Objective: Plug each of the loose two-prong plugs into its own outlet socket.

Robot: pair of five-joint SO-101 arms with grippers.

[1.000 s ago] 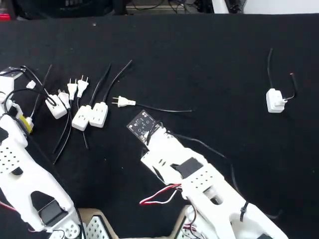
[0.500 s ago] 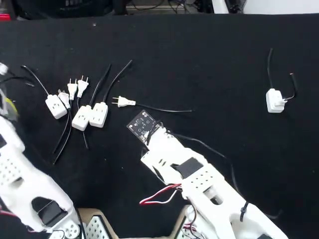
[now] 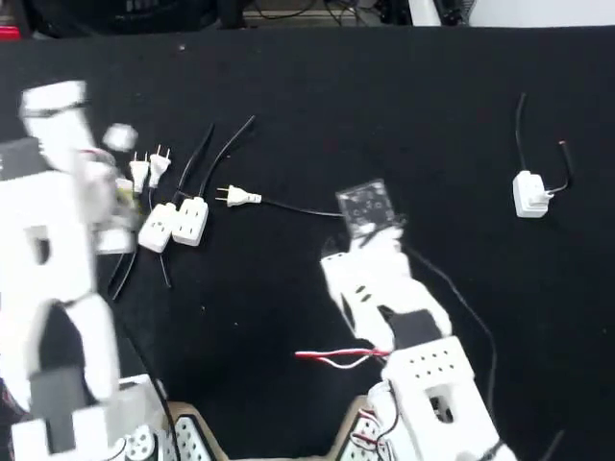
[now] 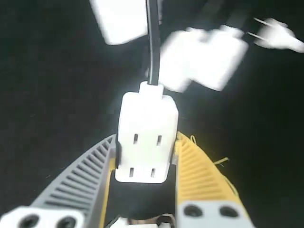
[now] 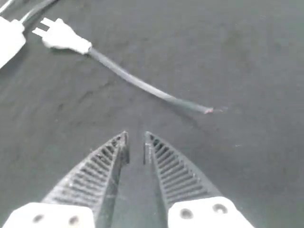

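Between the grey and yellow fingers (image 4: 194,166) of the left claw (image 4: 146,142) sits a white outlet socket (image 4: 145,118). It is pinched by its sides, its slotted face turned to the wrist camera, with four narrow slots showing and a black cord (image 4: 152,42) leaving its far end. The left arm (image 3: 58,288) stands tall at the 9 o'clock edge of the counter (image 3: 384,96) in the high view. Just beside it, toward 1 o'clock, lies a pair of plugs (image 3: 149,165) with prongs pointing to 12. Toward 5 o'clock from them, two more sockets (image 3: 175,224) lie touching side by side. The right claw (image 5: 136,145) has its fingers drawn almost together, with a thin slit between the tips and nothing in it, and it hangs over bare counter. The right arm (image 3: 394,307) rises from 6 o'clock to the counter's centre, leaning toward 12. Toward 9 o'clock from its tip lies the loose plug (image 3: 237,197), white, its two prongs aimed at 9. Its dark lead (image 5: 137,83) trails toward 3 and ends in a cut tip. Well apart, at 3 o'clock, rests a joined socket and plug (image 3: 528,192), a cord leaving each.
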